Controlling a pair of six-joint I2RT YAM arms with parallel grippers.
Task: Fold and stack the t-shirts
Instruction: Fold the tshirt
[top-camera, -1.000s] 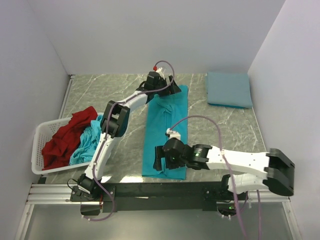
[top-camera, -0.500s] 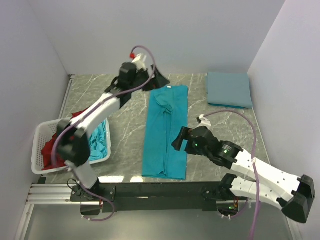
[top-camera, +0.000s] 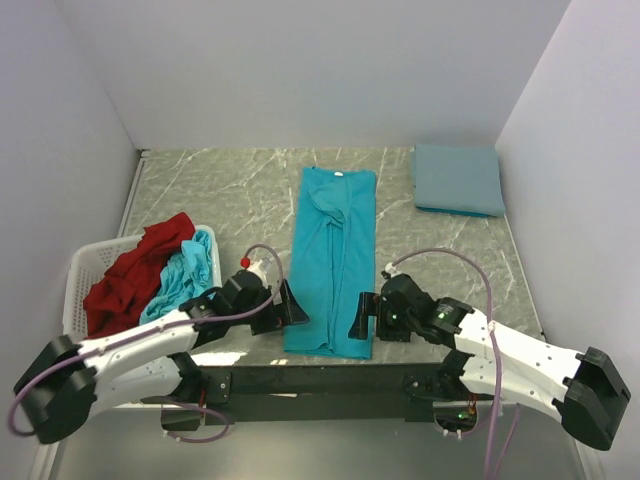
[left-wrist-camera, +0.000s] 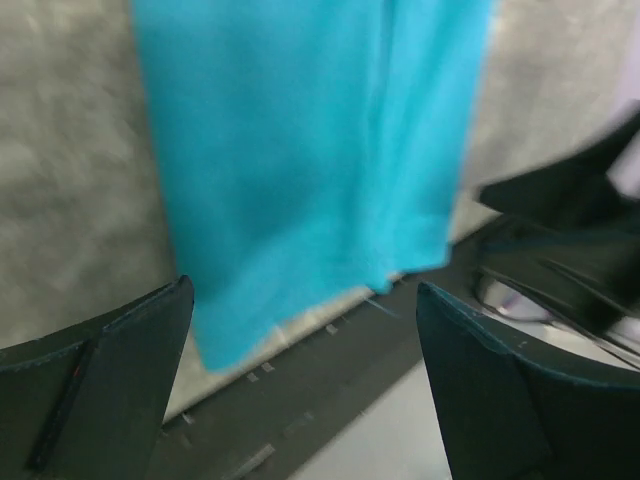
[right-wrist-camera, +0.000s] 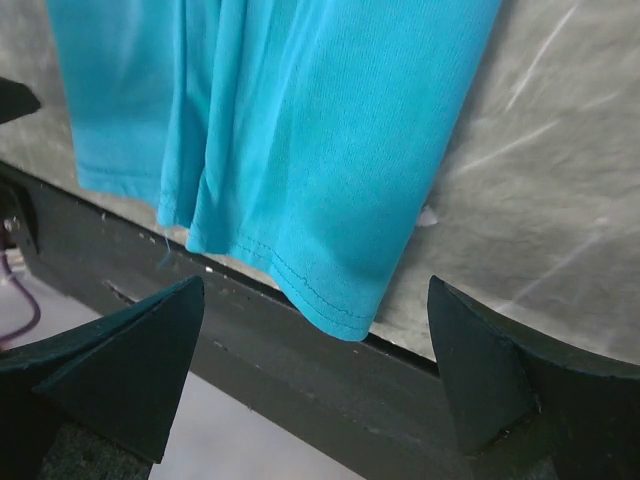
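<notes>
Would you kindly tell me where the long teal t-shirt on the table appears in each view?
Top external: teal t-shirt at centre, running far to near.
Left wrist: teal t-shirt upper centre, hem lowest.
Right wrist: teal t-shirt upper left, stitched hem lowest.
Shared landmark: black rail beside its near hem.

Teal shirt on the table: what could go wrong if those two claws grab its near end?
The teal shirt lies in folded layers; the open left gripper or right gripper might pinch only the top one, undoing the fold. Its hem lies close to the black rail, so fingers could strike that.
</notes>
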